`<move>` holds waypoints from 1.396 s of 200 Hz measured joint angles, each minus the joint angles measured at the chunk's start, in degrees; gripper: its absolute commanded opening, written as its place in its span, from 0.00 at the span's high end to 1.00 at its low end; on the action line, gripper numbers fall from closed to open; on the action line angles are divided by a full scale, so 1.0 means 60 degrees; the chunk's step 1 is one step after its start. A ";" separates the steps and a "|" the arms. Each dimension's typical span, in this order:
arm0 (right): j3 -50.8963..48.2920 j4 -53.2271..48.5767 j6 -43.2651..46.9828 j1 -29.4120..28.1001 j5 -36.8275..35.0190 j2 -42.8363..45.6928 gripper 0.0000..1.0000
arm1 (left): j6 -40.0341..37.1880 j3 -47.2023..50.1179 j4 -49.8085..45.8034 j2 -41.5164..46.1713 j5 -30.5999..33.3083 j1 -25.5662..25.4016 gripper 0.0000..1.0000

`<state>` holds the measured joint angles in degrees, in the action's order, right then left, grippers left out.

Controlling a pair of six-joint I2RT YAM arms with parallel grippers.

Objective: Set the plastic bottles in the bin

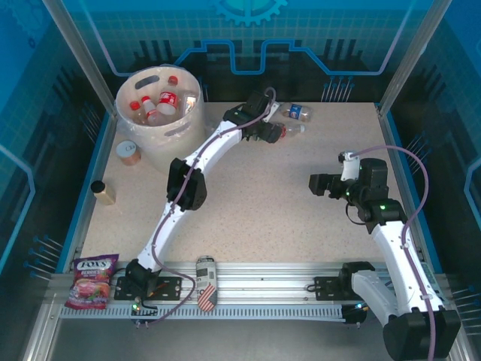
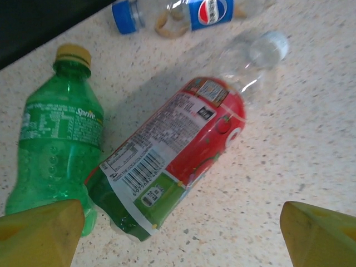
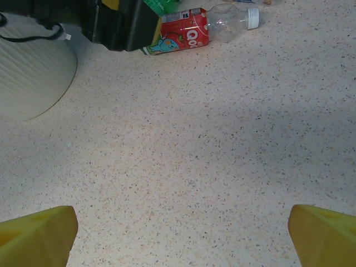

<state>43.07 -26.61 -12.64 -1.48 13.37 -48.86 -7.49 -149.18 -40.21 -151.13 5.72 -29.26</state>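
The cream bin (image 1: 164,141) stands at the far left and holds several red-capped bottles (image 1: 159,104). My left gripper (image 1: 268,132) reaches to the far centre and is open. Its yellow fingertips (image 2: 40,232) straddle bare table just short of a lying red-labelled bottle (image 2: 186,142) with a white cap. A green Sprite bottle (image 2: 55,144) lies to the left of it, touching it. A blue-labelled Pepsi bottle (image 2: 192,12) lies beyond both. My right gripper (image 1: 317,184) hovers open over bare table (image 3: 181,236), with the red-labelled bottle (image 3: 189,30) far ahead.
A small tan-lidded container (image 1: 128,151) and a brown jar (image 1: 103,192) sit by the left edge. A striped can (image 1: 205,282) and a candy bag (image 1: 92,280) lie on the near rail. The bin's wall (image 3: 30,67) curves at the left of the right wrist view.
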 measured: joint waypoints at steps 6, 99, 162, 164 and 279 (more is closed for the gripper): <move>0.0000 0.0000 0.0000 0.0000 0.0000 0.0000 0.02 | 0.0011 -0.0007 0.0022 -0.0106 0.0000 0.0047 0.06; 0.0000 -0.0073 -0.0018 0.0000 -0.0004 0.0000 0.02 | 0.0168 0.0047 0.0113 -0.0484 -0.0681 0.0273 0.15; 0.0000 -0.0069 -0.0040 -0.0004 -0.0084 -0.0011 0.02 | -0.0084 0.2616 0.0397 0.0477 -0.1621 -0.0175 0.21; 0.0000 -0.0069 -0.0040 -0.0004 -0.0084 -0.0015 0.02 | -0.0095 0.2787 0.0437 0.0572 -0.1665 -0.0208 0.21; -0.0189 0.0433 -0.0313 -0.0022 -0.0040 -0.0561 0.03 | 0.0029 0.3865 0.1752 0.3395 -0.1861 -0.0270 0.05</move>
<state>41.93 -24.01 -14.52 -1.61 13.13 -52.23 -7.31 -125.99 -29.69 -130.76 -5.45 -30.87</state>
